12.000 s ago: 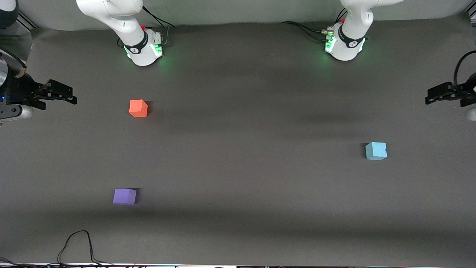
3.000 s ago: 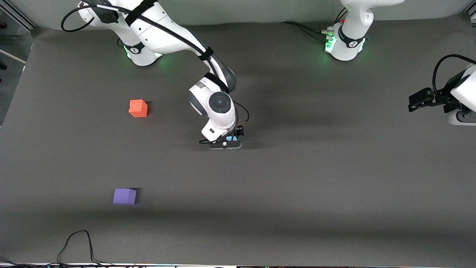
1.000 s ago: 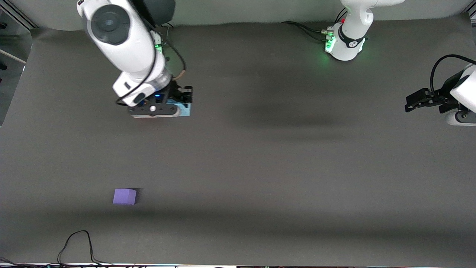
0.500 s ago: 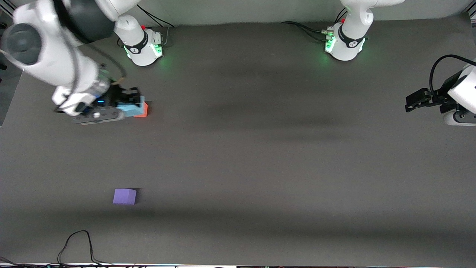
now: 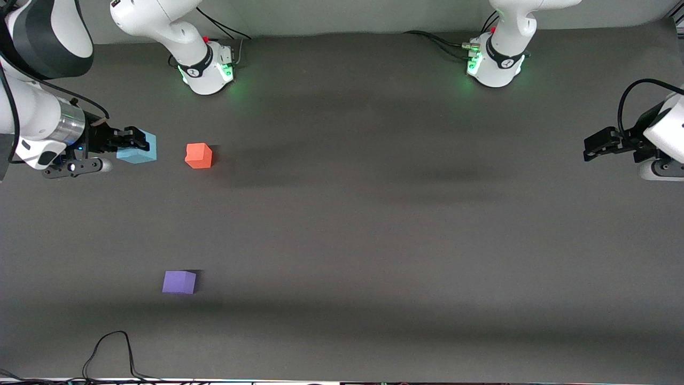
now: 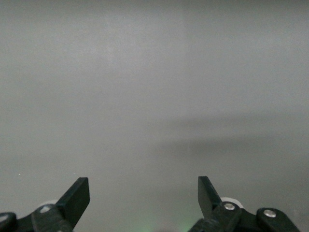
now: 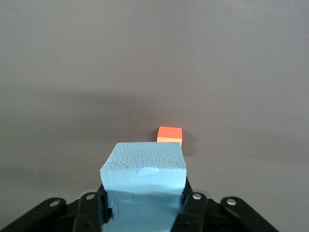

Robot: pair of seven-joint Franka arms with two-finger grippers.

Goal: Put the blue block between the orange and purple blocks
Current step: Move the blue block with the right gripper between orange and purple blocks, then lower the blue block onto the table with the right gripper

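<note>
My right gripper (image 5: 133, 143) is shut on the light blue block (image 5: 139, 150) and holds it in the air at the right arm's end of the table, beside the orange block (image 5: 199, 155). In the right wrist view the blue block (image 7: 145, 181) sits between the fingers, with the orange block (image 7: 170, 135) on the mat ahead of it. The purple block (image 5: 179, 282) lies on the mat nearer to the front camera than the orange block. My left gripper (image 5: 593, 147) is open and empty and waits at the left arm's end of the table; its wrist view (image 6: 144, 193) shows only bare grey surface.
A dark grey mat (image 5: 374, 224) covers the table. The two arm bases (image 5: 206, 69) (image 5: 494, 64) stand along the edge farthest from the front camera. A black cable (image 5: 112, 353) loops at the mat's nearest edge.
My right gripper has swung with the blue block from over the orange block toward the right arm's end of the table, uncovering the orange block. The left arm has not moved.
</note>
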